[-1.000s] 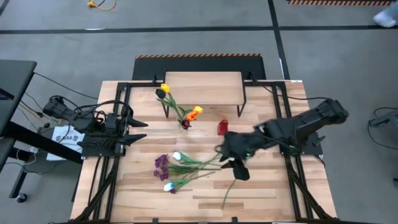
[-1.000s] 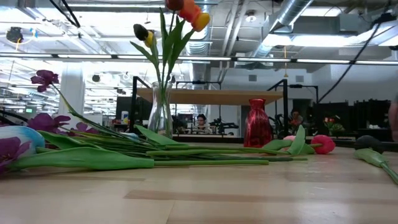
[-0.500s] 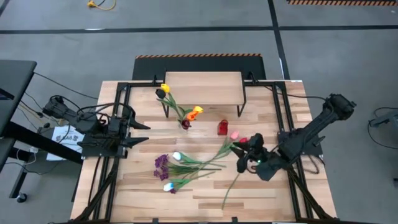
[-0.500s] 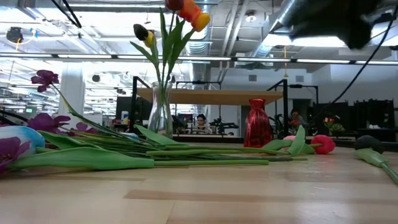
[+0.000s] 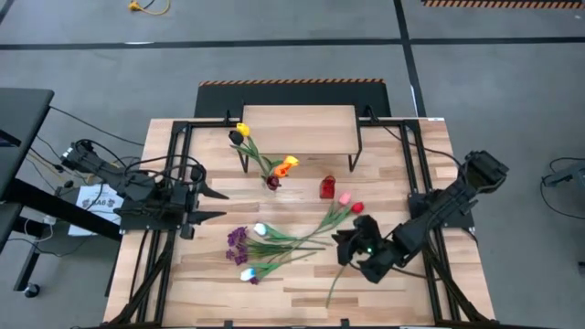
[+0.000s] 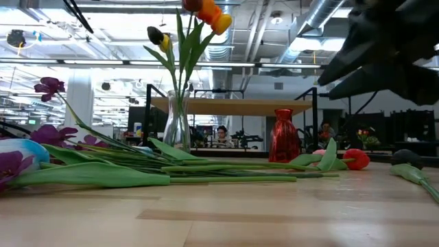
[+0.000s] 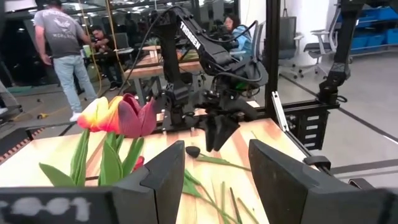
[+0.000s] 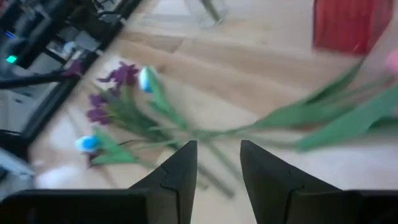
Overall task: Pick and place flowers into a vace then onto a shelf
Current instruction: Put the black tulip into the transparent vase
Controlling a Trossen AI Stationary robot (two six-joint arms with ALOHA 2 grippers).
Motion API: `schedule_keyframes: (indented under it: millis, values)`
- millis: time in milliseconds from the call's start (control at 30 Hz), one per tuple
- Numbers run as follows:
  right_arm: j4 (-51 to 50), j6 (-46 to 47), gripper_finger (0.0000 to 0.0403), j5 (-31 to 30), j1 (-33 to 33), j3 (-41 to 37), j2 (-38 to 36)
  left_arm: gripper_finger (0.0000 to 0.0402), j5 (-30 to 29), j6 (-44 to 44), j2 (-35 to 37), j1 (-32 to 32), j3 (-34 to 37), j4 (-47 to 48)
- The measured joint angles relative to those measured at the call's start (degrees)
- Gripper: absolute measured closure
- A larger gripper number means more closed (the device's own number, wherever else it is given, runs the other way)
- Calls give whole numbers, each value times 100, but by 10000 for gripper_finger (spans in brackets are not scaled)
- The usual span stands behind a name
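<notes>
Several flowers [image 5: 274, 242] lie flat on the wooden table, purple sprigs and a blue-white head at the left, a pink head [image 5: 345, 198] and a red head [image 5: 356, 207] at the right. More tulips stand with their stems in a clear glass vase [image 5: 271, 183]. The shelf [image 5: 299, 131] stands at the far edge. My right gripper [image 5: 343, 247] hovers open above the lying stems [image 8: 249, 127], slanting down, with nothing between its fingers. My left gripper [image 5: 219, 206] stands open and level at the table's left, pointing across the table.
A small red vase [image 5: 327, 187] stands right of the glass vase. One loose stem [image 5: 338, 281] lies toward the near edge, close to my right gripper. Black frame rails [image 5: 155, 265] run along both sides of the table. People move in the room beyond.
My right gripper has come down toward the lying flowers, rolling and tipping as it sank; in the low view it now shows at the upper right. My left gripper has edged a little toward the table's middle. The flowers have not moved.
</notes>
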State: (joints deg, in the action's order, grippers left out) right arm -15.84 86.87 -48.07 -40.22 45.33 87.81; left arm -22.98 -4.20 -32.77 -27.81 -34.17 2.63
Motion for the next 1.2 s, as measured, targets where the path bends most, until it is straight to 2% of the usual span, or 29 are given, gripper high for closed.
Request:
schedule_keyframes:
  millis: [267, 333, 467, 567, 767, 1067, 1200]
  values:
    - [-208, 997, 287, 101, -611, 110, 46, 232, 15, 1, 0, 0, 0, -11]
    - [-555, 1129, 287, 430, -723, 110, 37, 232, 14, 1, 0, 0, 0, -11]
    - [-1352, 1517, 287, 1463, -926, 109, 4, 232, 15, 1, 0, 0, 0, -9]
    - [-1940, 2181, 287, 1829, -1047, 110, -55, 232, 15, 17, 0, 0, 0, -5]
    - [-2641, 3079, 287, 1505, -1034, 108, -92, 232, 15, 27, -58, 0, 0, -19]
    - [-2728, 3299, 287, 1665, -571, 106, -35, 232, 15, 34, -276, 4, 0, -44]
    - [-2904, 3299, 287, 2015, -435, 106, -35, 232, 17, 90, -301, 4, 0, -35]
